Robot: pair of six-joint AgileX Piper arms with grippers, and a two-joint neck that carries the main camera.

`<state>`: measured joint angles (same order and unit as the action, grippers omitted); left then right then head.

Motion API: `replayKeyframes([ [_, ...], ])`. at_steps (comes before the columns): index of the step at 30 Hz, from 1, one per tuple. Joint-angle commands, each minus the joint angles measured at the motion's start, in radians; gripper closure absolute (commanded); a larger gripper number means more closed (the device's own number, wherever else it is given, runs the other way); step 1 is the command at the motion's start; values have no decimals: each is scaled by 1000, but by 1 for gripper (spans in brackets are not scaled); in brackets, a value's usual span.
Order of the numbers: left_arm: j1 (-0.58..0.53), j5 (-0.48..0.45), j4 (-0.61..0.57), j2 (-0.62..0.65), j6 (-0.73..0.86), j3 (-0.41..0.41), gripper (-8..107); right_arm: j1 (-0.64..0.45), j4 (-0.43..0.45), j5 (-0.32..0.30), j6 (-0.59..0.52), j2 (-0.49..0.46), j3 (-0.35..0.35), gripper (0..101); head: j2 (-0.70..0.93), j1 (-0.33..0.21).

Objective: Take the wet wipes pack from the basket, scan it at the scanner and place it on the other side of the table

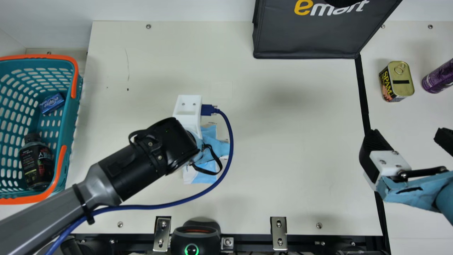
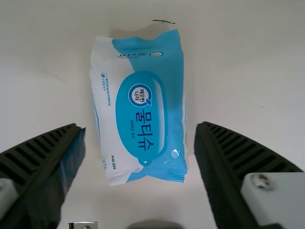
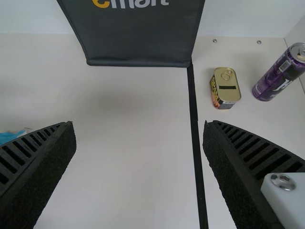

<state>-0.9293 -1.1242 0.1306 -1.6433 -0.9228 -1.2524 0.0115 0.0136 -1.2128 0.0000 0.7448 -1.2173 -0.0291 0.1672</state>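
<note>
Wet wipes pack [image 2: 143, 105] on table below left gripper [image 1: 202, 153], nothing grasped

Left gripper: released, fingers spread wide. Pack lies flat on the table [image 1: 283, 141], its near end in the gap between the two fingers in the left wrist view, touching neither. Blue-and-white face up, long side running away from the gripper.

Right gripper [image 1: 408, 140]: also released, fingers well apart, nothing between them. Black strip [image 1: 361, 88] runs through the gap in its wrist view. Pack is well off to its left.

Around left gripper: scanner [image 1: 191, 249] on the rig's side of it, green ring lit. Basket [image 1: 39, 56] to its left, holding a small blue box [image 1: 52, 103] and a dark bottle [image 1: 36, 163].

Around right gripper: yellow-topped tin [image 1: 401, 79] beyond it, purple can [image 1: 439, 77] beyond and right, black bag [image 1: 308, 39] beyond and left.
</note>
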Motion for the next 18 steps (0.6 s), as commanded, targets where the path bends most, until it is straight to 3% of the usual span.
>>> replayKeyframes([
  [1, 2, 3, -3, -4, 1, 1, 17, 0, 0, 0, 0, 0, 0, 6, 2, -29],
  [4, 4, 16, -8, -9, 3, 6, 9, 0, 0, 0, 0, 0, 0, 6, 2, -29],
  [18, 17, 124, -6, -53, 5, 83, 9, 0, 0, 0, 0, 0, 0, 6, 2, -29],
])
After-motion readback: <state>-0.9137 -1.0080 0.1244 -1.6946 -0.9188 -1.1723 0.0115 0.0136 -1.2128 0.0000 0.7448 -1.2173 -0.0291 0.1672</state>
